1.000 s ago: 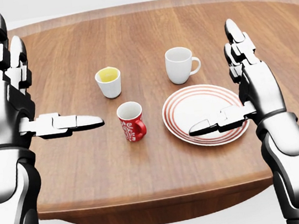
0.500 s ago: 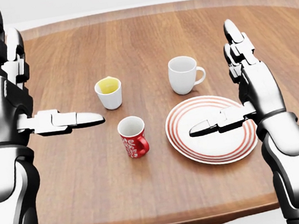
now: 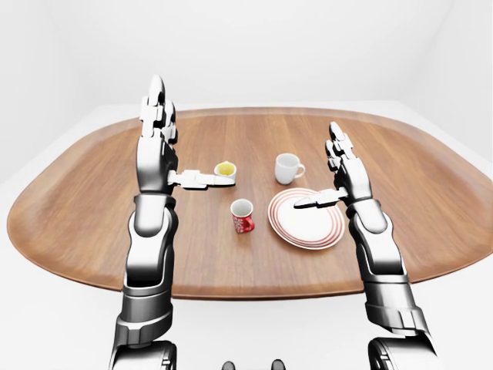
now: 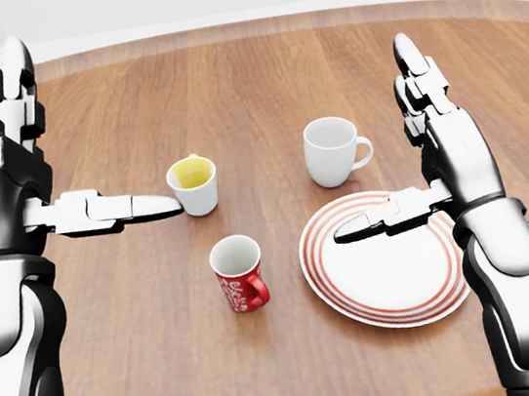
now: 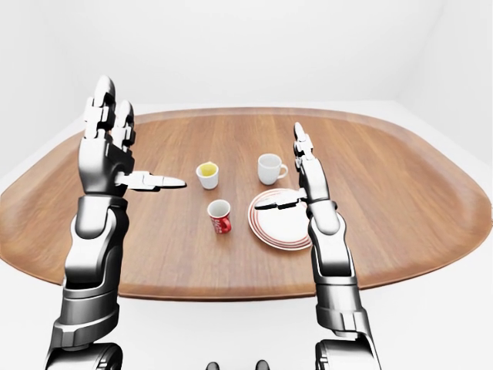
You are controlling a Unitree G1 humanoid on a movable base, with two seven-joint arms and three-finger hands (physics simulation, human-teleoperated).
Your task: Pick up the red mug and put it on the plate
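The red mug [image 4: 238, 275] stands upright on the wooden table [image 4: 228, 75], handle toward the lower right, in the lower middle of the head view. The white plate with red rings [image 4: 386, 274] lies just to its right. My left hand [image 4: 77, 126] is open, fingers up and thumb pointing right, above and left of the mug, apart from it. My right hand [image 4: 373, 141] is open, its thumb [image 4: 376, 217] hovering over the plate's upper edge. Neither hand holds anything.
A white mug [image 4: 330, 150] stands above the plate. A small white cup with a yellow inside [image 4: 193, 184] stands above the red mug, near my left thumb tip. The oval table's edges show in the left-eye view [image 3: 77, 262].
The camera has moved toward the table: mug, cups and plate slide down the head view and the near table edge drops out. Both hands stay open in much the same pose.
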